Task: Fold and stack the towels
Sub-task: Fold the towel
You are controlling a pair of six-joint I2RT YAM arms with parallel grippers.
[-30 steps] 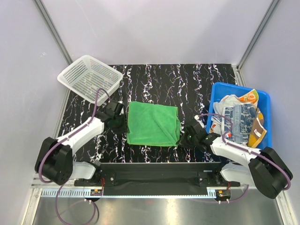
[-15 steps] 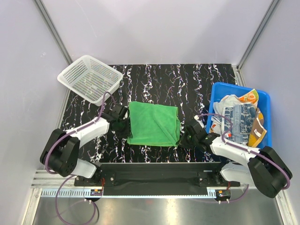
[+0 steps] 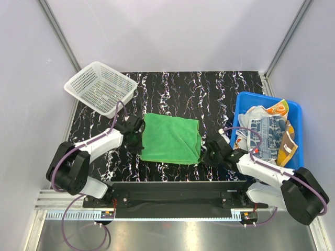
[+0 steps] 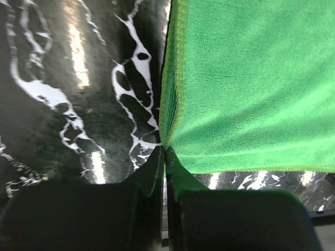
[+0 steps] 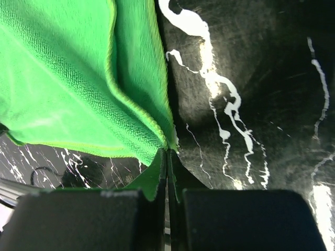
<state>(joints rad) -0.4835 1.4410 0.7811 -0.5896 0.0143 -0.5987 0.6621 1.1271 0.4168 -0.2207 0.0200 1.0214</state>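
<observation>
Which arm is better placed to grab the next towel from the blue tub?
Right. The blue tub sits beside the right gripper; the left gripper is across the green towel, near the basket. Both grippers pinch its corners.

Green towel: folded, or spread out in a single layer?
Folded: the green towel shows two overlapping layers in the right wrist view, with a fold line from above.

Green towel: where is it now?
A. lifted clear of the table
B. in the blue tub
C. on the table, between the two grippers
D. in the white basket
C: the green towel lies on the table, with the left gripper shut at its left edge and the right gripper at its right corner.
</observation>
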